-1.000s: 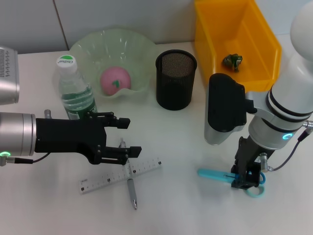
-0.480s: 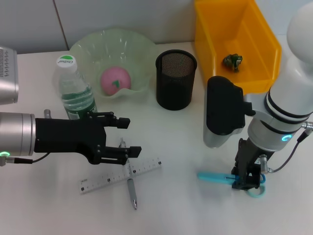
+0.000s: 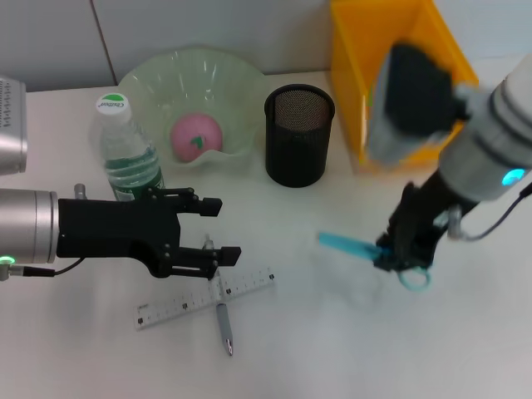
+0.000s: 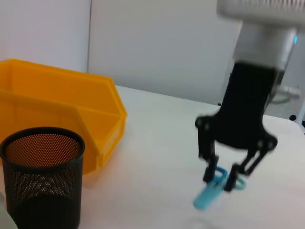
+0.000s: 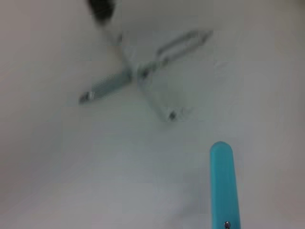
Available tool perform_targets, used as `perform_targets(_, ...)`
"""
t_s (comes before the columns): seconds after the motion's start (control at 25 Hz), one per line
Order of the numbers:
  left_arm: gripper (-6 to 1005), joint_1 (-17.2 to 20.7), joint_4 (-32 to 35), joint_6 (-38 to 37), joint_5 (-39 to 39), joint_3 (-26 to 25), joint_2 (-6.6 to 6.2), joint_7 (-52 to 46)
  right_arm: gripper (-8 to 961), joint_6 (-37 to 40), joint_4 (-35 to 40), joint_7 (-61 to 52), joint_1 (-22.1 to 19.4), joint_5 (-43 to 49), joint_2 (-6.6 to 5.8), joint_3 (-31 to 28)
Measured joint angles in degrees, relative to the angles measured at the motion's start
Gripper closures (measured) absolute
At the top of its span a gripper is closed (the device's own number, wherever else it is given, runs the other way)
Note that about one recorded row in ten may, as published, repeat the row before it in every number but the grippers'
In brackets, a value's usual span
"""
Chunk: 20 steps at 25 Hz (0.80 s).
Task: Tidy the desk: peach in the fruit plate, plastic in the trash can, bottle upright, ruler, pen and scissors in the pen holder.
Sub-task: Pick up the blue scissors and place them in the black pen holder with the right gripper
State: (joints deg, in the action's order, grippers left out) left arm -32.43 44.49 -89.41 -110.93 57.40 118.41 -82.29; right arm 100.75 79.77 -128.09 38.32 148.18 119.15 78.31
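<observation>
Black mesh pen holder (image 3: 299, 135) near right gripper (image 3: 397, 259), fingers pinching blue scissors (image 3: 353, 248); left gripper (image 3: 218, 230) spread.

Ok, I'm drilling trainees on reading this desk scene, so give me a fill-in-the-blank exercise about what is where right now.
1. The right pincer is shut on the teal ____.
2. The peach lies in the green ____.
3. The pen lies crossed with the clear ____.
4. The water bottle stands ____ beside the left pincer.

Missing words: scissors; fruit plate; ruler; upright
</observation>
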Motion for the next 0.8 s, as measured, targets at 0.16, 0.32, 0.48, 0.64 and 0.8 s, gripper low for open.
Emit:
perform_targets(0.16,208,0.0,0.0,0.0,0.3,0.0,-0.03,0.1,719,2.7,1.2,0.9,-0.1,-3.8,-0.28,-7.8)
perform_targets(0.32,208,0.3,-0.2,0.0,1.3,-0.1,-0.09,0.2,716,5.0,1.4,3.4,-1.8,-10.4,-0.6,-17.4)
perform_targets(0.48,208,0.8,-0.2,0.0,3.5,-0.2,-0.12,0.3,713,6.2,0.9,7.3,-4.9,-18.5,-0.81,-26.6)
perform_targets(0.64,208,1.0,-0.5,0.2,5.2,-0.2,-0.01,0.4,710,4.8,1.4,14.5,-8.7,-23.7,-0.38,-31.4)
perform_targets(0.8,208,1.0,-0.5,0.8,5.8,-0.2,0.13,0.1,707,1.3,3.2,22.0,-10.6,-24.3,-0.16,-32.5)
